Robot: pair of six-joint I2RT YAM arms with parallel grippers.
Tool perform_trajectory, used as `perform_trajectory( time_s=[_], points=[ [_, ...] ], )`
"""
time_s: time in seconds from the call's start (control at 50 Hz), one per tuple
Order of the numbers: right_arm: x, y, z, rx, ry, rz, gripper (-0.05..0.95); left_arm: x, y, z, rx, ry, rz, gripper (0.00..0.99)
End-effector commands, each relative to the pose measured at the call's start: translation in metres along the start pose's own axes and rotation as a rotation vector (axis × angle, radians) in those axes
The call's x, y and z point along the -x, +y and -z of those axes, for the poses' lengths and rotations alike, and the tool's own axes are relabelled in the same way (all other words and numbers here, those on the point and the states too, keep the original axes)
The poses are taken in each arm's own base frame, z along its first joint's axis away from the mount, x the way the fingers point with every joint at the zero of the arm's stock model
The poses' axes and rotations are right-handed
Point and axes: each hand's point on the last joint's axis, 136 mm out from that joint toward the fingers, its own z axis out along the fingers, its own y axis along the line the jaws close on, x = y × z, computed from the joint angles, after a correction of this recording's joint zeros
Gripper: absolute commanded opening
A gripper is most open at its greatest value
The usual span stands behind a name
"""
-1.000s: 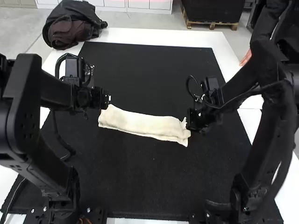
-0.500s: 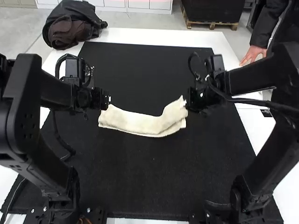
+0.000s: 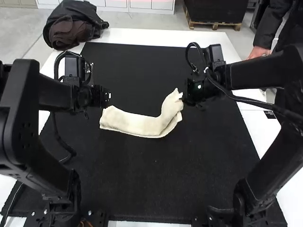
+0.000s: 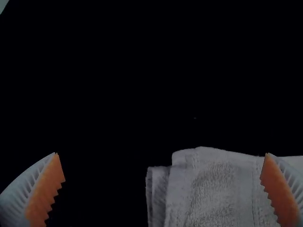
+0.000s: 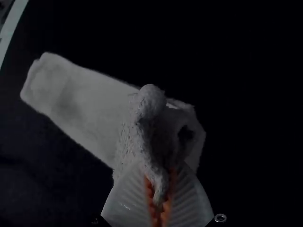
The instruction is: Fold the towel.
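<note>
Cream towel (image 3: 137,124) lies in a layered strip; my right gripper (image 3: 183,96) pinches 1 raised end, my left gripper (image 3: 109,97) open near the towel's other end.

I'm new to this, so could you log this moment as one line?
right end effector: pinching towel's raised end | left end effector: open | towel: long strip, other end on black mat

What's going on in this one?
A pale towel, folded into a long strip, lies on the black mat. The right gripper has one end pinched and bent up. The left gripper is open above the other end. The towel looks partway through being folded.
</note>
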Motion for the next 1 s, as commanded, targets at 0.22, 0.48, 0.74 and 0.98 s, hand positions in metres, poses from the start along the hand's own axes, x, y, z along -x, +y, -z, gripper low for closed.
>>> perform_trajectory(
  time_s=[0.22,0.48,0.74,0.98],
  points=[
    [0.018,0.056,-0.016,0.123,-0.026,0.029,-0.03,0.008,0.017,0.004,0.087,-0.032,0.040,0.969],
    [0.019,0.085,-0.037,0.170,-0.001,0.060,-0.03,0.013,0.022,0.009,0.115,-0.055,0.087,0.969],
    [0.018,0.108,-0.059,0.204,0.020,0.081,-0.03,0.024,0.045,0.021,0.175,-0.104,0.119,0.969],
    [0.013,0.130,-0.081,0.235,0.038,0.102,-0.03,0.016,0.069,0.025,0.218,-0.100,0.153,0.969]
  ],
)
